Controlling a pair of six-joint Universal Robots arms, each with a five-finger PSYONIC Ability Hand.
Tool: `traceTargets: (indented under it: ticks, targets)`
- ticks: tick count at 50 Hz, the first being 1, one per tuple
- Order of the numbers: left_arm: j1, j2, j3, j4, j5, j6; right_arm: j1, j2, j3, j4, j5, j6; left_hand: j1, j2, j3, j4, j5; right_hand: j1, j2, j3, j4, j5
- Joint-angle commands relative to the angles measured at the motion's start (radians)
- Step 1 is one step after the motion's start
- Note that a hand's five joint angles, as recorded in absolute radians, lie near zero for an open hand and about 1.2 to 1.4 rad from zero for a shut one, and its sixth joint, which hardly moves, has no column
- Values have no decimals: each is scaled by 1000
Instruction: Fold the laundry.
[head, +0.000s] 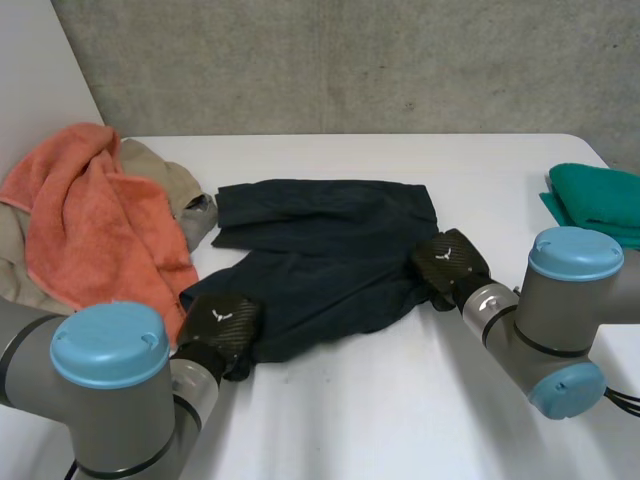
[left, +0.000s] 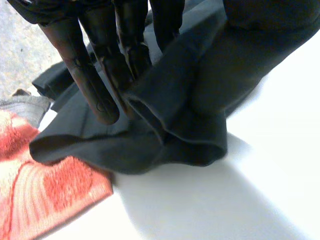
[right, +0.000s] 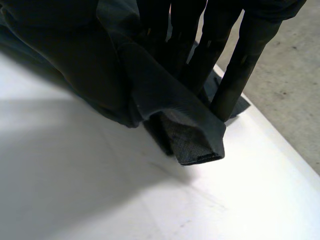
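Navy garment (head: 320, 250) lies spread mid-counter. I read the left hand (head: 220, 325) pinching the garment's near-left corner into a raised fold, and the right hand (head: 450, 262) pinching its near-right edge. An orange towel (head: 90, 220) touches the garment's left edge; a green cloth (head: 600, 200) sits well to its right. Bare white counter (head: 400, 400) lies open in front of the garment.

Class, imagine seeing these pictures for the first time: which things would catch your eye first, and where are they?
The dark garment lies in the middle of the white table, with the left hand pinching its near left corner and the right hand pinching its right edge. An orange towel is heaped at the table's left, and a folded green cloth sits at the right edge.
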Motion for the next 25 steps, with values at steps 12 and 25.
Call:
traceTargets:
  ticks: [12,25]
  targets:
    - [17,382,50,-118,8,170,-20,-382,-11,415,67,-32,276,246,250,249,258,273,230,254,239,278]
    - [32,422,248,-371,64,165,-138,-591,-151,667,70,-198,276,246,250,249,258,273,230,254,239,278]
